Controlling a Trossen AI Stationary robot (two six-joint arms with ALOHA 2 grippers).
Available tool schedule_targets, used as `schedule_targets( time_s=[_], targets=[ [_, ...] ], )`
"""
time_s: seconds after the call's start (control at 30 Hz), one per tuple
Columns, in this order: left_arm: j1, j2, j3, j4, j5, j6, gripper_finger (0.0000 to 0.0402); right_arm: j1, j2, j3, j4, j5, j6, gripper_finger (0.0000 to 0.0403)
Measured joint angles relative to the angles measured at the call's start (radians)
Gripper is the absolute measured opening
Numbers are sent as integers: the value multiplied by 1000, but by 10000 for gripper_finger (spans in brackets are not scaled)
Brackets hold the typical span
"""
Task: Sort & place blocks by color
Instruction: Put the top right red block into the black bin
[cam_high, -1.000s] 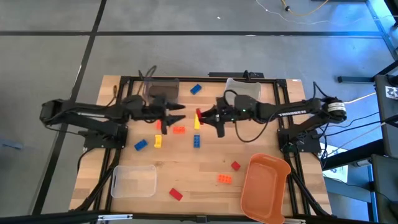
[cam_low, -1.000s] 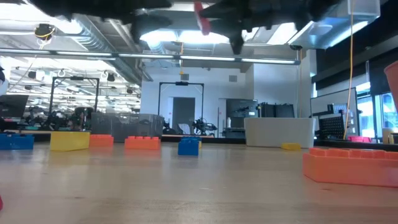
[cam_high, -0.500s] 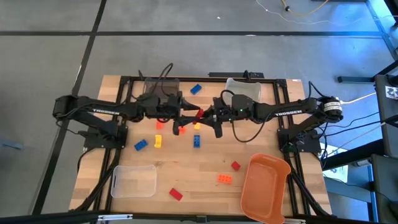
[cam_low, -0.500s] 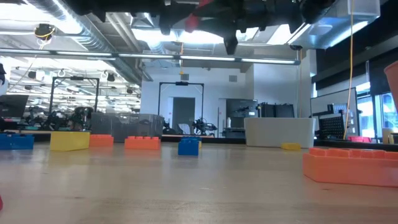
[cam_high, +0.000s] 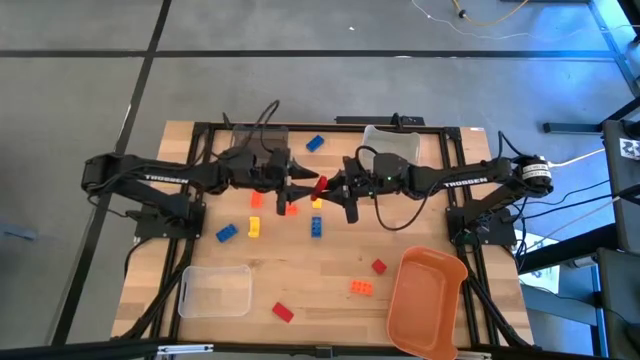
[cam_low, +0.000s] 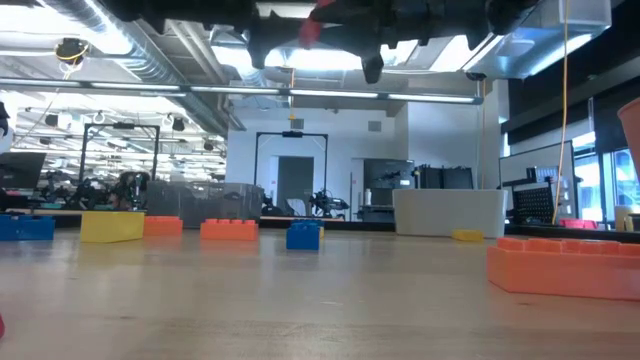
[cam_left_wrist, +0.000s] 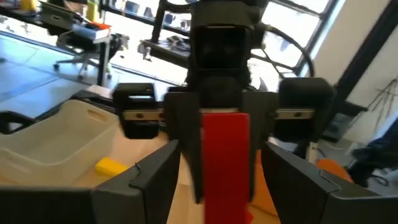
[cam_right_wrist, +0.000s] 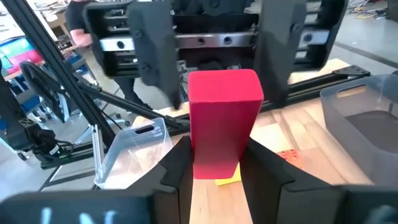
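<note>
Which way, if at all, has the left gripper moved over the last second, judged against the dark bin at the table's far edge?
Yes. In the high view the left gripper has moved towards the right gripper, from below the dark bin to beyond its right edge, meeting the red block.

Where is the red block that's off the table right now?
In the high view the red block is held above mid-table in the right tool, with the left tool's open fingers on either side of it, above a yellow block.

Your left gripper (cam_high: 297, 190) has swung in from beside the orange block — its open fingers now flank the red block (cam_high: 321, 185) the right gripper (cam_high: 337, 190) holds.
</note>
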Motion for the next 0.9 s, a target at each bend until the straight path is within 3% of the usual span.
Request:
schedule_targets(
  time_s=[0.43, 0.6, 0.73, 0.9],
  targets=[
    [-7, 113, 76, 30, -4, -9, 218, -1, 10, 0, -23, 0, 1, 102],
    [-7, 112, 79, -43, -3, -7, 209, -1, 10, 0, -50, 0, 3, 102],
    [-7, 110, 79, -70, -4, -7, 186, -1, 10, 0, -51, 1, 2, 102],
    [-6, 109, 79, -71, -1, -6, 119, -1, 10, 0, -51, 2, 3, 102]
  ],
)
